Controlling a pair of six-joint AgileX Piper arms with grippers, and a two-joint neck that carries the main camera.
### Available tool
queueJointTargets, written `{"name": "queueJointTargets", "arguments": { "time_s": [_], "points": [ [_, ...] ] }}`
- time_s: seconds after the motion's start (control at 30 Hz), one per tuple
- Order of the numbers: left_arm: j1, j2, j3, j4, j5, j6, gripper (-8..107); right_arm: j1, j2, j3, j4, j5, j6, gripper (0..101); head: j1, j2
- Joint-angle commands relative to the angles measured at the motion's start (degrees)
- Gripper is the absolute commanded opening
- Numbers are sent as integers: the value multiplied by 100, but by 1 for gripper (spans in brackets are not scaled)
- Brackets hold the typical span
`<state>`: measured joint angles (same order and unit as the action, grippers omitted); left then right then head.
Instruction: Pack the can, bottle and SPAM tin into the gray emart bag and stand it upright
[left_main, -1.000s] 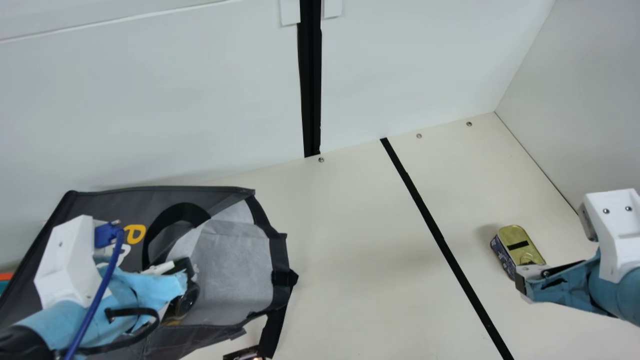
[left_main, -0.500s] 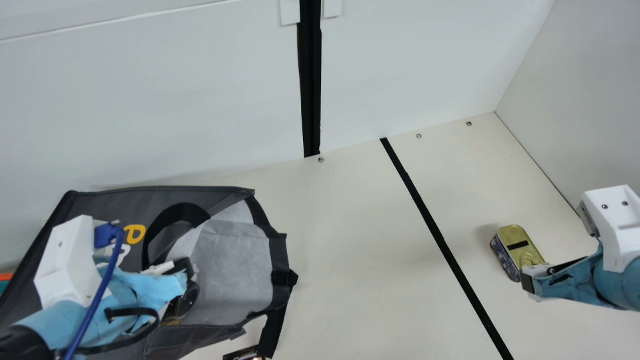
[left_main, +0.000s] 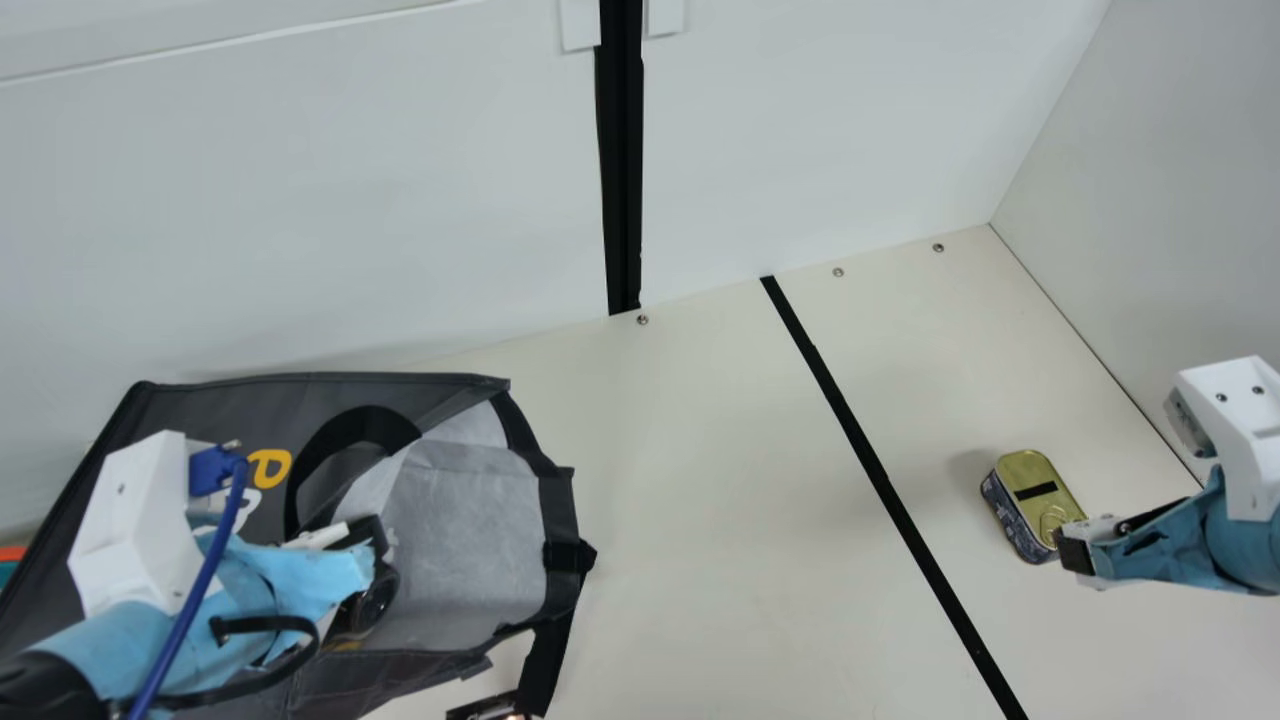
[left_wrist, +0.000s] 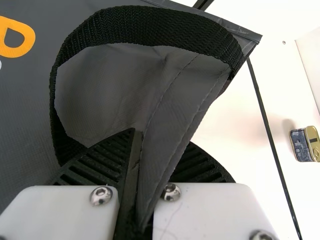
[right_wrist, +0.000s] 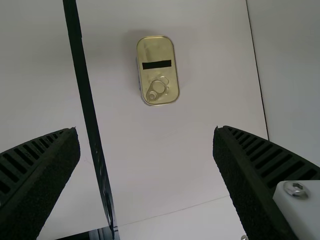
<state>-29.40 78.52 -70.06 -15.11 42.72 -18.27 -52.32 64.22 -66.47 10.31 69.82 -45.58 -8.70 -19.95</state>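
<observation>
Cream table (left_main: 740, 520), black strip (left_main: 881, 480) across it. White back wall (left_main: 350, 220) with upright black post (left_main: 622, 180); another wall at right. Gray emart bag (left_main: 210, 410) on its side, mouth toward mid-table, left gripper (left_main: 372, 590) pinching fabric at its opening. SPAM tin (left_main: 1028, 485) on table, lid up, between strip and right wall. Right gripper (left_main: 1076, 556) near tin, wide apart; tin beyond fingertips, probably not touching, though main view overlaps them.
</observation>
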Motion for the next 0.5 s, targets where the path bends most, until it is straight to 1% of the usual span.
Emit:
{"name": "queueJointTargets", "arguments": {
  "time_s": [0.0, 0.2, 0.47],
  "points": [
    [0, 0, 0, 0, 0, 0, -8, -87, 76, -17, 73, 8, -182, 95, -130, -5],
    [0, 0, 0, 0, 0, 0, -8, -231, 337, 36, 204, -137, -515, 95, -130, -5],
    [0, 0, 0, 0, 0, 0, -8, -221, 656, 175, 267, -422, -754, 95, -130, -5]
  ]
}}
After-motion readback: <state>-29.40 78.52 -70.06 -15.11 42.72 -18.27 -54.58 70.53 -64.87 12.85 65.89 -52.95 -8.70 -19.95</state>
